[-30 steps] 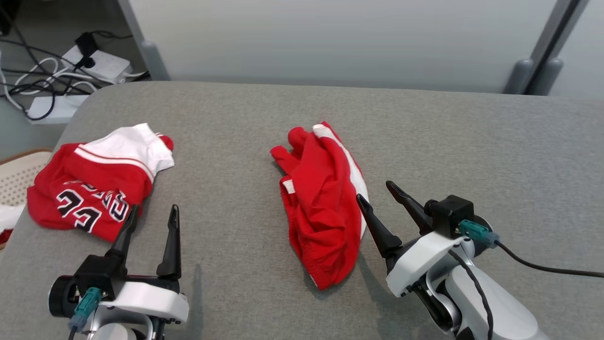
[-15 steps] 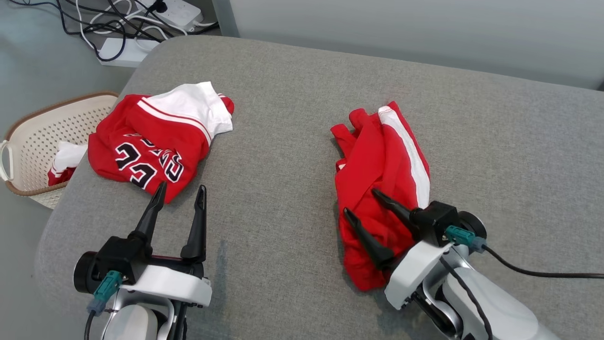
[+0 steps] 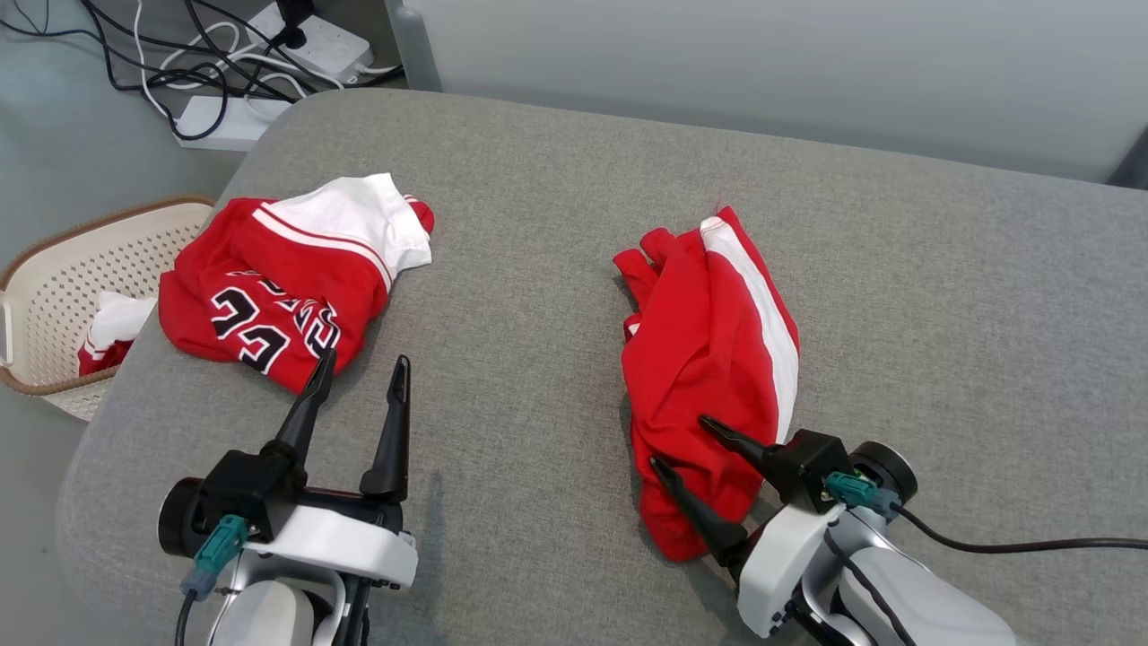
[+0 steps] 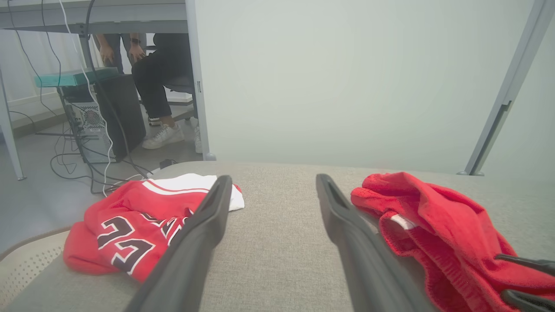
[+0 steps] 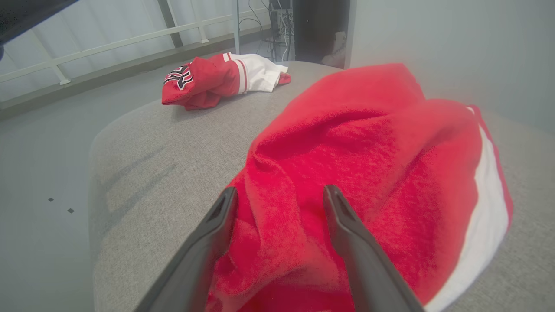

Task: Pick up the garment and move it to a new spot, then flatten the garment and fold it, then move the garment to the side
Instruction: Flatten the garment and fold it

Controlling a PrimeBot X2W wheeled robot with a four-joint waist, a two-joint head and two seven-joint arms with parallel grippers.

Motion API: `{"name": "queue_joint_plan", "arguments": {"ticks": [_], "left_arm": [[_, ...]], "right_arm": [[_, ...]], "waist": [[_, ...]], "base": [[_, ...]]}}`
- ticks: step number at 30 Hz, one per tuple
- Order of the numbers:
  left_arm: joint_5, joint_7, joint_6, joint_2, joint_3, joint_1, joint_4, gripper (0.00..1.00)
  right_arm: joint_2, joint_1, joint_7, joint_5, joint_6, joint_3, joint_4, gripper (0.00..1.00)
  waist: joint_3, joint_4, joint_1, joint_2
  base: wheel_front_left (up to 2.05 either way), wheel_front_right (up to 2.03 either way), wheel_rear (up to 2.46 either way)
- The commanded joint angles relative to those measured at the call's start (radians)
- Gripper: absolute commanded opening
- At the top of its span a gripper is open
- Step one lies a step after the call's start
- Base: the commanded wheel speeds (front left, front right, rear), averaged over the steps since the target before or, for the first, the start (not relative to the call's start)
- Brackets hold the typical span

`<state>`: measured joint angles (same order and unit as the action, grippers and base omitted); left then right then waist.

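The red garment [image 3: 708,350] with a white side stripe lies crumpled on the grey padded table [image 3: 538,224], at about 3 o'clock from the table's middle in the head view. The right gripper [image 3: 677,440] sits over the heap's near end, at its 6 o'clock, jaws spread wide with a ridge of red cloth between the fingers [image 5: 357,251] but nothing pinched (the right wrist view shows the cloth bulging up loose between them). The left gripper [image 3: 367,359] hovers at 7 o'clock from the table's middle, equally wide and empty, over bare grey surface. A red and white numbered jersey [image 3: 269,287] lies at 10 o'clock, its near hem just beside the left gripper's tips, well apart from the garment. A perforated cream basket [image 3: 45,296] stands off the table's edge at 9 o'clock, with red and white cloth inside.
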<state>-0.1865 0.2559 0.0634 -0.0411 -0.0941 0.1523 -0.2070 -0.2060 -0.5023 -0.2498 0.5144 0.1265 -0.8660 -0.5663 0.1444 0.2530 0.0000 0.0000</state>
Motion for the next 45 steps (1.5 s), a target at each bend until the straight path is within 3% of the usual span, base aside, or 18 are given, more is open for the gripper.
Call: {"name": "queue_joint_plan", "arguments": {"ticks": [1,10,11,12,13,14,18,25,30,35,40,41,42,45], "left_arm": [[-0.007,0.006,0.000,-0.009,0.024,0.030,0.021,1.00],[-0.027,0.006,0.005,-0.009,-0.027,0.029,0.009,1.00],[-0.030,0.006,0.006,-0.009,-0.032,0.029,0.007,1.00],[-0.032,0.006,0.005,-0.009,-0.038,0.028,0.006,1.00],[-0.032,0.006,0.005,-0.009,-0.038,0.028,0.006,1.00],[-0.033,0.006,0.005,-0.009,-0.043,0.027,0.005,1.00],[-0.037,0.006,0.006,-0.009,-0.056,0.023,0.000,1.00],[-0.042,0.006,0.002,-0.009,-0.046,0.017,-0.004,1.00],[-0.048,0.006,0.001,-0.009,-0.056,0.019,-0.010,1.00],[-0.057,0.006,-0.002,-0.009,-0.067,0.021,-0.013,1.00],[-0.068,0.006,-0.002,-0.009,-0.088,0.032,-0.013,1.00],[-0.070,0.006,-0.001,-0.009,-0.094,0.035,-0.014,1.00],[-0.071,0.006,0.000,-0.009,-0.100,0.039,-0.015,1.00],[-0.073,0.006,0.001,-0.009,-0.116,0.049,-0.018,1.00]], "right_arm": [[-0.004,0.006,-0.012,-0.006,0.004,-0.007,0.002,1.00],[0.015,-0.004,-0.008,0.013,0.004,-0.059,-0.087,1.00],[0.022,-0.010,-0.007,0.019,0.004,-0.064,-0.099,0.87],[0.029,-0.018,-0.008,0.023,0.004,-0.070,-0.107,0.13],[0.029,-0.018,-0.008,0.023,0.004,-0.070,-0.107,0.13],[0.036,-0.025,-0.008,0.027,0.004,-0.075,-0.113,0.00],[0.056,-0.070,-0.011,0.059,0.004,-0.079,-0.077,0.00],[0.082,-0.144,-0.012,0.143,0.004,-0.049,0.178,0.00],[0.083,-0.192,-0.012,0.199,0.004,0.051,0.295,0.00],[0.015,-0.187,-0.012,0.192,0.004,0.141,0.181,0.00],[-0.041,-0.161,-0.011,0.201,0.004,0.132,-0.027,0.00],[-0.048,-0.162,-0.011,0.205,0.004,0.135,-0.070,0.33],[-0.055,-0.165,-0.011,0.202,0.004,0.137,-0.114,1.00],[-0.072,-0.186,-0.012,0.167,0.004,0.189,-0.187,1.00]], "waist": [[-0.008,-0.004,0.0000,0.0000],[-0.026,-0.001,0.0000,0.0000],[-0.028,0.001,0.0000,0.0000],[-0.030,0.004,0.0000,0.0000],[-0.030,0.004,0.0000,0.0000],[-0.032,0.007,0.0000,0.0000],[-0.040,0.012,0.0000,0.0000],[-0.044,0.000,0.0000,0.0000],[-0.042,-0.006,0.0000,0.0000],[-0.033,-0.020,0.0000,0.0000],[-0.014,-0.035,0.0000,0.0000],[-0.011,-0.038,0.0000,0.0000],[-0.009,-0.041,0.0000,0.0000],[0.000,-0.053,0.0000,0.0000]], "base": [[0.00,0.00,0.00],[0.00,0.00,0.00],[0.00,0.00,0.00],[0.00,0.00,0.00],[0.00,0.00,0.00],[0.00,0.00,0.00],[0.00,0.00,0.00],[0.00,0.00,0.00],[0.00,0.00,0.00],[0.00,0.00,0.00],[0.00,0.00,0.00],[0.00,0.00,0.00],[0.00,0.00,0.00],[0.00,0.00,0.00]]}}
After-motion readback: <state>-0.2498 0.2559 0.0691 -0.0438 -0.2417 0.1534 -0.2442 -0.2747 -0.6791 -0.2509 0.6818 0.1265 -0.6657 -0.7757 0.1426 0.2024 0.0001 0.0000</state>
